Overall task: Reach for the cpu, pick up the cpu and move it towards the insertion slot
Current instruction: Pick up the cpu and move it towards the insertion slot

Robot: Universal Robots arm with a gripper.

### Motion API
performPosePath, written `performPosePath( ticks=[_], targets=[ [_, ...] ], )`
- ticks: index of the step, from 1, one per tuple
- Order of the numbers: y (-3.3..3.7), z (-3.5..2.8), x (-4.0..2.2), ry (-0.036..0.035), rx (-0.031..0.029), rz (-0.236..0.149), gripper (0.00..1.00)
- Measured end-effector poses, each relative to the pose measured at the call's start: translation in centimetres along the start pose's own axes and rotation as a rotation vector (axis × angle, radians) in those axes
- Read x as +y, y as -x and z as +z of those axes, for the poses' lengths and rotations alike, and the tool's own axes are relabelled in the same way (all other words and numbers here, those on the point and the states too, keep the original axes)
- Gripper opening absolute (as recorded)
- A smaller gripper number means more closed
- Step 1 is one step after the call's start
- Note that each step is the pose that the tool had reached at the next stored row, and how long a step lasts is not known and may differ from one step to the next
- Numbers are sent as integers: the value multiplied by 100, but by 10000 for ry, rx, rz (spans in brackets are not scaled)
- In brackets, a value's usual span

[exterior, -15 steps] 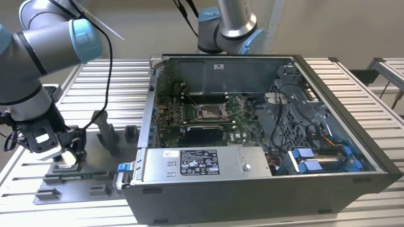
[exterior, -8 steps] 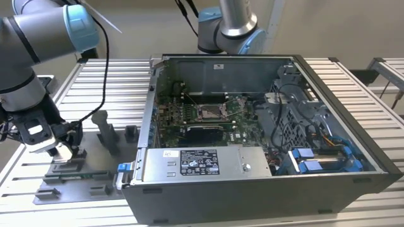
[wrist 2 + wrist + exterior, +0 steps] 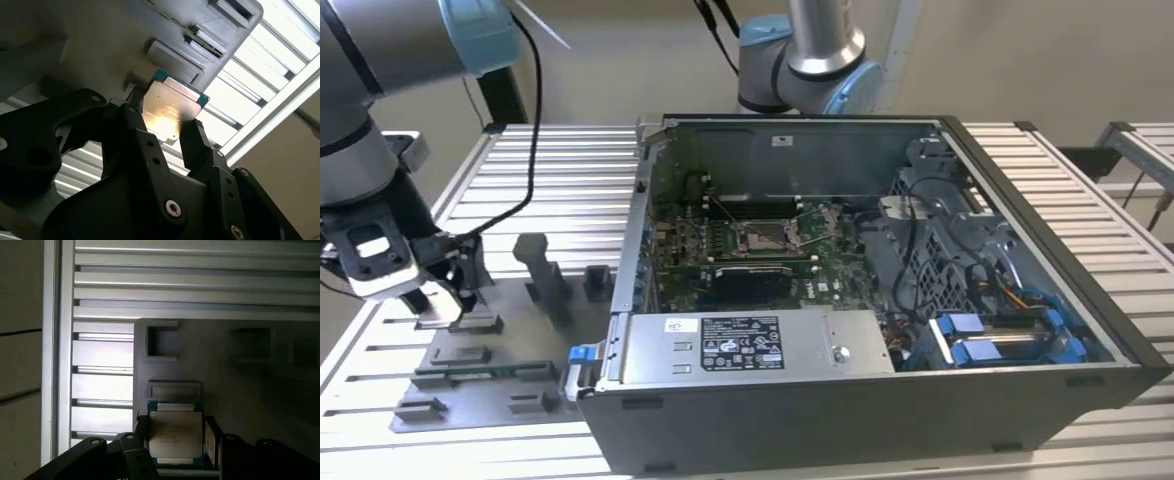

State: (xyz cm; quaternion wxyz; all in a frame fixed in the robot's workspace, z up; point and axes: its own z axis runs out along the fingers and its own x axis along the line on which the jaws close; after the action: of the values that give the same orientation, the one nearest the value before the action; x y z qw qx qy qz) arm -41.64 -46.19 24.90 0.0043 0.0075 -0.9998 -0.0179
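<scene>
Dim wrist views, glare on cpu [image 3: 172,107]

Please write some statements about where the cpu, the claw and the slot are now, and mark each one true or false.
1. The cpu lies between the fingers of the claw. True.
2. The claw is inside the computer case. False: it is over the grey fixture tray, at the exterior view's left of the case.
3. The cpu sits in the insertion slot. False: the slot is apart from it, on the motherboard.
4. The computer case is open. True.
</scene>
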Motion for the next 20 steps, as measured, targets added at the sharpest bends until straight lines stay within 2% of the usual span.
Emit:
performPosePath(
  ticks=[5, 20],
  targets=[
    [-1, -138, 5, -28, 0, 8, 0],
    [-7, -816, 30, -29, 1, 7, 0]
  ],
)
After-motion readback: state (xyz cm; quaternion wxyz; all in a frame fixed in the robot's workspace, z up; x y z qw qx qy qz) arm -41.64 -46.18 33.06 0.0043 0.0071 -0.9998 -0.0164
